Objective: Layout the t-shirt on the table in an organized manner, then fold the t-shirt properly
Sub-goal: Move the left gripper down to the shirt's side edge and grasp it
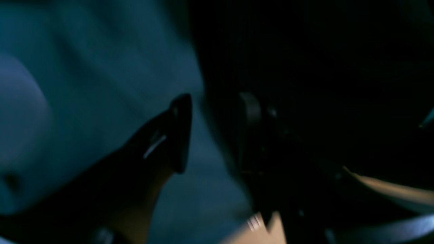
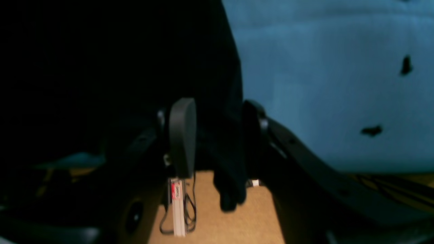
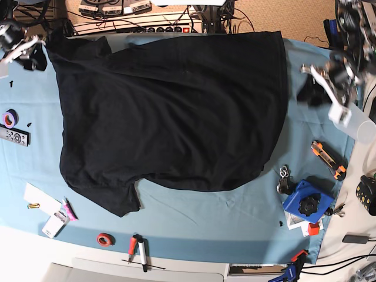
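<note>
While wrist views blur, base shows t-shirt (image 3: pixel 170 111) spread flat.

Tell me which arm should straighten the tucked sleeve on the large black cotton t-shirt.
Probably the right: the right gripper sits on the sleeve side of the black t-shirt; the left gripper is across the light blue table.

I see the black t-shirt (image 3: pixel 170 111) spread plain side up across the light blue table (image 3: pixel 235 217), one short sleeve toward the table's near-left edge, its top edge hanging past the table's far edge.
</note>
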Robot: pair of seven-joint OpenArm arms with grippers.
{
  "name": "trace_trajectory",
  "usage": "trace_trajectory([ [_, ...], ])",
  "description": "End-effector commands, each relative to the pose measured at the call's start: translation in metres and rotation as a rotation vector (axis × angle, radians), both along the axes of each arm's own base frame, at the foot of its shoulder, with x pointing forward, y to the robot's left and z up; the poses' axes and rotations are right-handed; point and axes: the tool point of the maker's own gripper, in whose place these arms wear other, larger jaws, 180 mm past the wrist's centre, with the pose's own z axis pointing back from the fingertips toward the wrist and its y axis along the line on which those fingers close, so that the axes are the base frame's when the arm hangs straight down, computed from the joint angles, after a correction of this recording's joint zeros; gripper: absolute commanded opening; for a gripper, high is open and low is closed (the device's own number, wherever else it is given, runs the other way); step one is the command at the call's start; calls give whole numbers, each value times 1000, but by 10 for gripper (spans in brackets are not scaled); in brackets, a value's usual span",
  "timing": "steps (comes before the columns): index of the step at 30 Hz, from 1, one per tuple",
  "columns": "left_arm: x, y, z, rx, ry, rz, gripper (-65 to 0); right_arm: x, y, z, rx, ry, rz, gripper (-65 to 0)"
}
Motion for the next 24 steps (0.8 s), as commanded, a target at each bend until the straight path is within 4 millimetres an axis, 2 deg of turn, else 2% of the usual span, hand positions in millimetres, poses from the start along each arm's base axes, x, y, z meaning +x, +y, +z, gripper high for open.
trace_trajectory([
  [1,17,0,19,12,-86,-8,-415,10,-2,14,-19,-58,10,-418],
  [4,48,-7,31,74,-156,-30,-415,26,-2,24,-21,-118,12,-418],
  [7,78,-30,37,128,-228,-87,-415,37,-3,32,-24,-162,10,-418],
  [10,111,-51,44,212,-311,-139,-415,41,-5,33,-37,-168,1,-418],
  [13,145,-64,44,263,-313,-126,-415,40,-7,32,-46,-159,-5,-418],
  [16,175,-79,36,289,-299,-170,-415,39,-9,31,-53,-150,-10,-418],
  [19,197,-88,20,310,-235,-213,-415,39,-9,31,-53,-150,-10,-418],
  [24,215,-90,0,322,-148,-250,-415,39,-9,31,-53,-150,-10,-418],
])
